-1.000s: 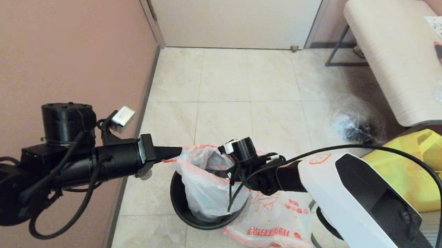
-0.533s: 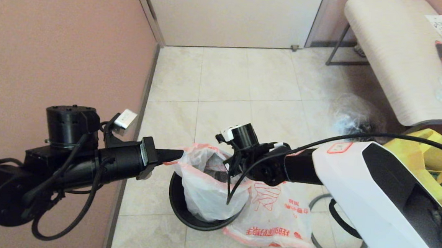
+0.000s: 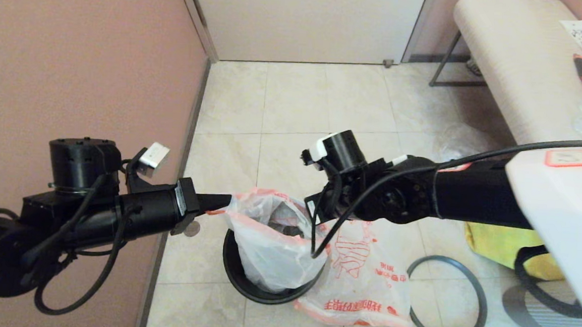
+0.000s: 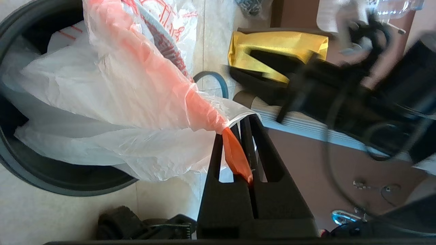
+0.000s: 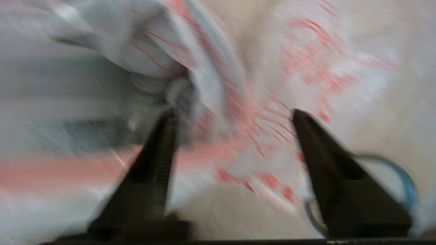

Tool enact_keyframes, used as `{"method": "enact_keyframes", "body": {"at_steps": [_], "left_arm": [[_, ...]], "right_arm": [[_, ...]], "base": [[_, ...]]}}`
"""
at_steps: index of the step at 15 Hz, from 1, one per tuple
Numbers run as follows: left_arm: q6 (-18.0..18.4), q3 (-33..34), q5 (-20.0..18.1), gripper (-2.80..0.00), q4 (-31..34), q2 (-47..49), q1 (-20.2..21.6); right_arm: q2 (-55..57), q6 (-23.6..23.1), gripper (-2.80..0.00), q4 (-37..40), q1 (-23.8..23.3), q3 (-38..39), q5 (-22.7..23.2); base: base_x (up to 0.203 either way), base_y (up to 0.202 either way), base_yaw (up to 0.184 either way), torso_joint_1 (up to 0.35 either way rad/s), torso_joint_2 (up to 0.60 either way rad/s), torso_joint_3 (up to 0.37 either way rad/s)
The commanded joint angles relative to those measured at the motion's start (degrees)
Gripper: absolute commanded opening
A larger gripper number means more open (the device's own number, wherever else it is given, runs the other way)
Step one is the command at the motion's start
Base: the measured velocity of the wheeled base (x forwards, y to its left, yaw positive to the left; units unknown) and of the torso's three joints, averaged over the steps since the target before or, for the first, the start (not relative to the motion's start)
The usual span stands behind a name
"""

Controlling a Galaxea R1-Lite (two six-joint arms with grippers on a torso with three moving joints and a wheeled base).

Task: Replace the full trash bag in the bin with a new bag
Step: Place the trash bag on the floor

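The thin translucent white plastic trash bag with orange-edged handles (image 3: 270,248) sits in the small round dark-grey wastebasket (image 3: 243,284) on the pale tiled floor (image 3: 294,113), its upper part pulled up above the bin's wall and its mouth gaping, with grey shapes showing inside. The left pincer (image 3: 220,202) reaches in from the robot's left at the bag's near-left edge and is clenched on one orange handle (image 4: 235,156); the left wrist view shows the twisted orange strip pinched between the two black fingers (image 4: 214,153), the plastic stretched taut from there back to the bin. The right pincer (image 5: 231,115) hangs above the bag's right side with its fingers spread wide and nothing between them; in the head view its tips are hidden behind the wrist. Just to the right of the bin, touching its wall, the flat white plastic bag with a large red line drawing and a row of red characters (image 3: 364,284) lies on the floor. Farther right lies a thin grey hoop (image 3: 463,325), apart from the bin. A yellow fabric tote (image 3: 493,239) sits beyond it, under the right arm.
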Motion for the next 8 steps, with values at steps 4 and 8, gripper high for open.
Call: {"method": "enact_keyframes", "body": {"at_steps": [4, 8], "left_arm": [[-0.07, -6.13, -0.18, -2.80, -0.28, 0.05, 0.05], [-0.14, -14.41, -0.18, -2.80, 2.92, -4.17, -1.25]], "right_arm": [[-26.76, 6.75, -2.80, 0.42, -2.13, 26.69, -2.11], [-47.47, 9.08, -2.80, 0.57, -5.69, 46.79, -2.79]], "base": [[0.000, 0.000, 0.000, 0.000, 0.00, 0.000], [0.000, 0.000, 0.000, 0.000, 0.00, 0.000]]}}
